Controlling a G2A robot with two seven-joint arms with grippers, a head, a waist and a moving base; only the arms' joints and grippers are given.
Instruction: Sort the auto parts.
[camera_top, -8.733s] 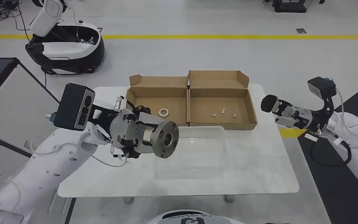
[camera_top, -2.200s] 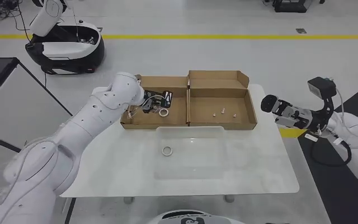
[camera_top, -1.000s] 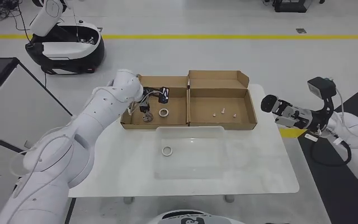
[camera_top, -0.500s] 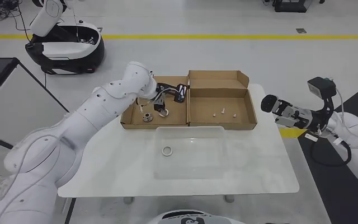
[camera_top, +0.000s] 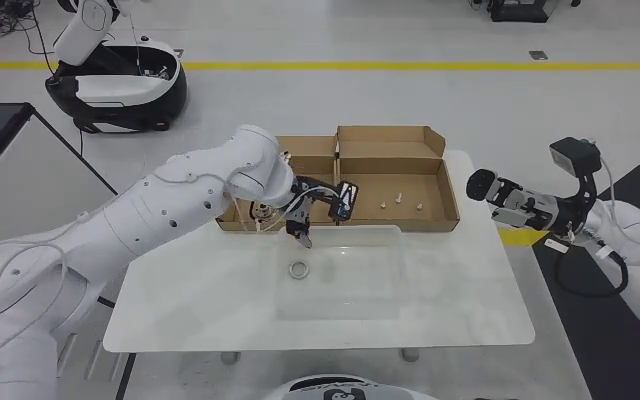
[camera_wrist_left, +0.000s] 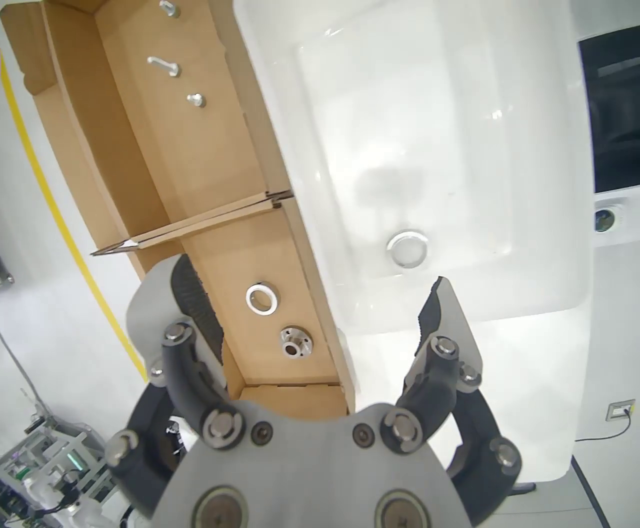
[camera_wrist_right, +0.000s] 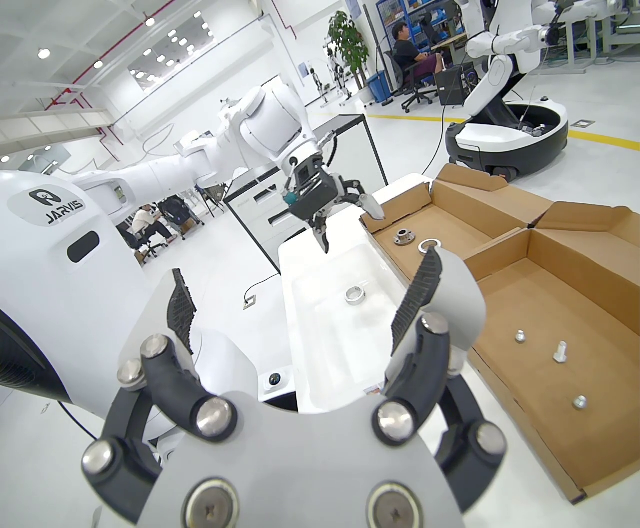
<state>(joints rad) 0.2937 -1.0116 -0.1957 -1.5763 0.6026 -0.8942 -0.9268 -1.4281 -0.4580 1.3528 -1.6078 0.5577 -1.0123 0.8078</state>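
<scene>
The left gripper (camera_wrist_left: 312, 280) is hanging with fingers spread wide, a metal ring (camera_wrist_left: 407, 248) lying in the clear tray (camera_wrist_left: 525, 150) just beyond one fingertip, a white ring (camera_wrist_left: 261, 300) and flanged hub (camera_wrist_left: 296, 343) sitting in the cardboard box (camera_wrist_left: 235, 250) beside the other, while the right gripper (camera_wrist_right: 305, 270) is hovering well apart, fingers equally spread.

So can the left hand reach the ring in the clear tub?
Probably yes. The left hand hovers open over the tub edge, the ring lies alone on the tub's open floor, and nothing sits between them.

Silver ring (camera_top: 298, 269) flat in clear bin (camera_top: 365, 295)
</scene>
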